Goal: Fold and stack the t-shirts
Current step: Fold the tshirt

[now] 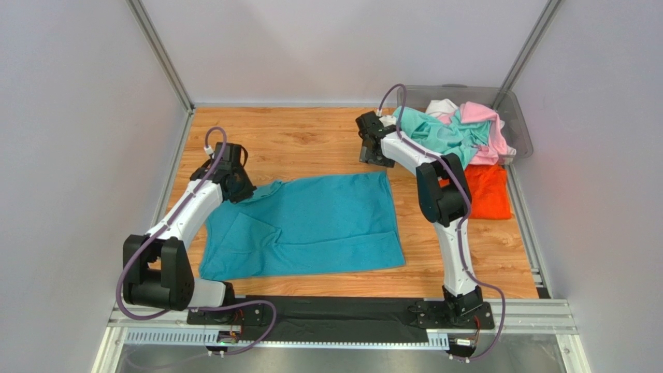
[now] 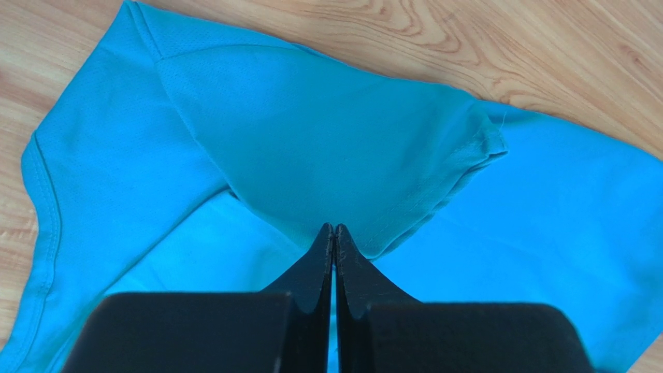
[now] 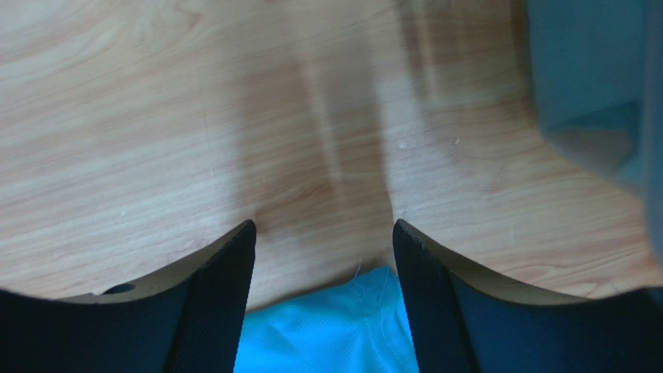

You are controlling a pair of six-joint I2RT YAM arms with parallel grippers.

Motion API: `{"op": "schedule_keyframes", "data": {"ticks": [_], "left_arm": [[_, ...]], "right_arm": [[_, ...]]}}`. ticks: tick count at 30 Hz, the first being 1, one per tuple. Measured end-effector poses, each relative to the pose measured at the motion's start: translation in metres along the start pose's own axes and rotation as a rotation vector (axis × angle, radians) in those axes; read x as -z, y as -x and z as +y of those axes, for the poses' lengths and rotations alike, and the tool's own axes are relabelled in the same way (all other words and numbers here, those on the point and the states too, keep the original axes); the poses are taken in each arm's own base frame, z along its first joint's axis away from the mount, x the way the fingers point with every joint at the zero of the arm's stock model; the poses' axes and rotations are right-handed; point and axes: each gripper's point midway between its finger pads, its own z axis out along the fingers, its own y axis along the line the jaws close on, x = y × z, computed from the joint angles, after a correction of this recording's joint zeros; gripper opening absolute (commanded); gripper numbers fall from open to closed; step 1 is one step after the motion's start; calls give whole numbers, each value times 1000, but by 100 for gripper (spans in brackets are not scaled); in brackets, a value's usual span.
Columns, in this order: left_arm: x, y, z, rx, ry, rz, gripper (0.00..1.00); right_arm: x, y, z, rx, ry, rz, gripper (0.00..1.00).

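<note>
Item: teal-blue short-sleeved cloth t-shirt [image 1: 319, 225], spread flat left of centre on the wooden worktop [image 1: 311, 136], long axis running from left edge towards right edge.
Left gripper [image 2: 334, 229]: jaws together, pinching a raised sleeve fold at the shirt's far-left corner.
Right gripper [image 3: 323, 225]: jaws apart, empty. The shirt's far-right corner lies between them, short of the tips, so this is the nearer arm for that corner.
Beyond: bare wood. Orange t-shirt [image 1: 490, 194] well apart, at the right edge.

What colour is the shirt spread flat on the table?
Teal-blue: the soft short-sleeved cloth t-shirt, clearest in top external view.
</note>
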Motion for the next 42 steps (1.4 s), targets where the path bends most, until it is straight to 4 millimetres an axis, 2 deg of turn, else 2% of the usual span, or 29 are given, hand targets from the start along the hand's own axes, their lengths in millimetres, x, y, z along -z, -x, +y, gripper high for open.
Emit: {"op": "schedule_keyframes", "data": {"ticks": [4, 11, 16, 17, 19, 21, 25, 32, 36, 42], "left_arm": [[-1, 1, -2, 1, -10, -3, 0], [-1, 1, -3, 2, -14, -8, 0], [0, 0, -1, 2, -18, -14, 0], [1, 0, -1, 2, -19, -16, 0], [3, 0, -1, 3, -23, -22, 0], [6, 0, -1, 4, -29, -30, 0], [10, 1, -1, 6, -37, -40, 0], [20, -1, 2, 10, -50, -61, 0], [32, -4, 5, 24, -61, -77, 0], [52, -15, 19, 57, -66, -116, 0]], "right_arm": [[0, 5, -3, -3, -3, 0, 57], [1, -4, -11, -11, -18, 15, 55], [7, -14, -18, -2, -29, 33, 46], [9, -15, -19, -2, -32, 36, 44], [10, -18, -20, 4, -38, 41, 27], [11, -20, -19, 7, -41, 44, 16], [13, -24, -18, 18, -47, 45, 0], [24, -29, -15, 74, -52, 35, 0], [49, -34, -19, 97, -36, 16, 0], [94, -47, -39, 104, 18, -20, 0]]}}
